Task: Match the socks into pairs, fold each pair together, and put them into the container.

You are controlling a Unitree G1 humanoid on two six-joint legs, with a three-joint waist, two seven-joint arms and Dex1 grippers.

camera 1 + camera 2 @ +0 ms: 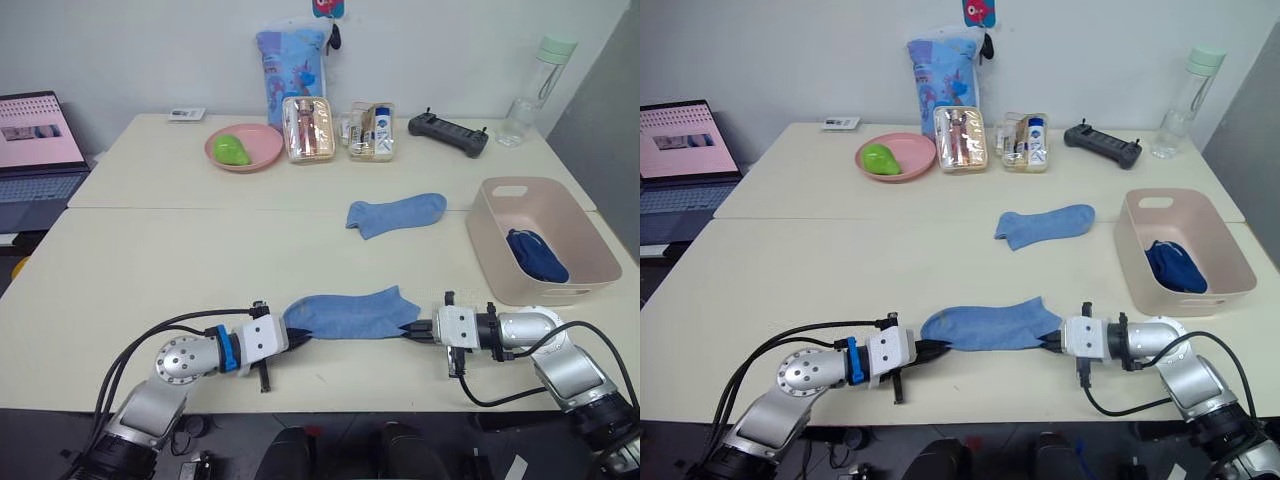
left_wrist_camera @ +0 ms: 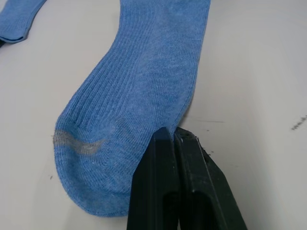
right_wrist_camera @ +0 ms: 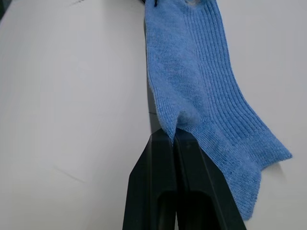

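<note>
Both grippers pinch one sky-blue knit sock (image 1: 350, 314) stretched crosswise on the pale surface (image 1: 150, 270).
Left gripper (image 1: 296, 338) grips its toe, right gripper (image 1: 412, 329) its cuff; the matching sky-blue sock (image 1: 396, 214) lies beyond, nearer the right arm, beside the pale pink plastic bin (image 1: 545, 285).

Bright, even indoor light falls from above, with no harsh glare. Soft, faint shadows sit close under objects on the pale table (image 1: 150, 260). Head views are sharp throughout, with slight bending at the edges. Wrist views are crisp on knit texture, softer far off.
</note>
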